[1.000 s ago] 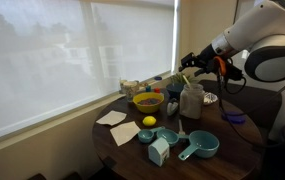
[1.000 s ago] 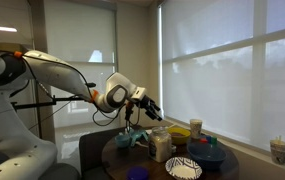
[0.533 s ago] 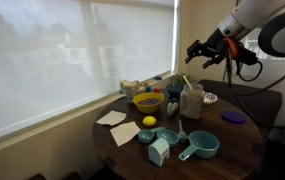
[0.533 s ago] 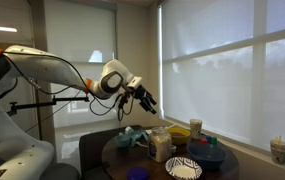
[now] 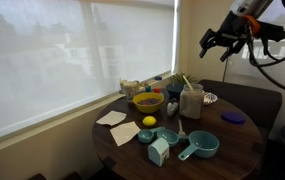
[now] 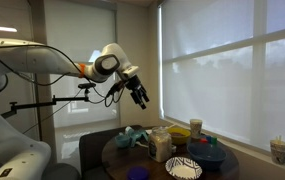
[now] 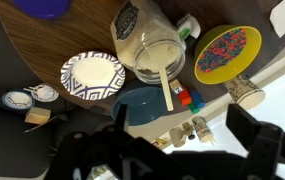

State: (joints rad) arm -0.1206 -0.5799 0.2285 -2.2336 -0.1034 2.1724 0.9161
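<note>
My gripper (image 5: 220, 40) hangs high above the round wooden table (image 5: 237, 150), open and empty; it also shows in an exterior view (image 6: 139, 95). In the wrist view its dark fingers (image 7: 182, 120) frame the table far below. Nearest beneath it are a glass jar of white powder with a wooden spoon (image 7: 154, 55) (image 5: 191, 100), a blue bowl (image 7: 142, 105) with small coloured blocks (image 7: 182, 97) beside it, and a yellow bowl of colourful bits (image 7: 226, 52) (image 5: 148, 101). The gripper touches nothing.
A striped plate (image 7: 92, 77) (image 6: 184, 167), a purple lid (image 5: 233, 117), teal measuring cups (image 5: 200, 145), a teal carton (image 5: 159, 151), a lemon (image 5: 149, 122), napkins (image 5: 112, 118) and a paper cup (image 6: 195, 127) stand on the table. Blinds cover the window (image 5: 72, 50) behind.
The arm has lifted the gripper from just above the jar to well above the table. Nothing on the table has moved.
</note>
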